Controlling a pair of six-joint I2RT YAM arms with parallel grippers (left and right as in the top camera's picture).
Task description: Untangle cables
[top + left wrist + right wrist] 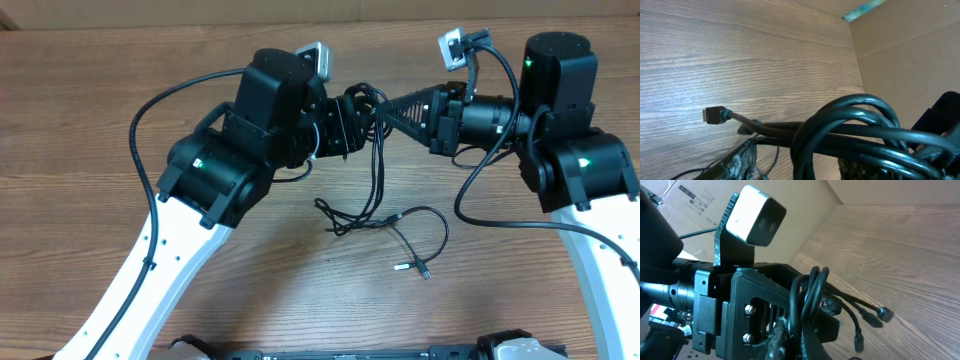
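The cables are thin black cords. Their top bunch is lifted off the wooden table between my two grippers, strands hang down to loose loops, and small plug ends lie flat. My left gripper is closing round the bunch. In the left wrist view the cables cross between its fingers, and a plug hangs beyond. My right gripper meets it from the right. In the right wrist view its fingers pinch the cables, with plug ends dangling.
Thick black arm cables arc from each arm: one at the left and one at the right. A cardboard wall stands behind the table. Bare wooden tabletop lies in front of the loops.
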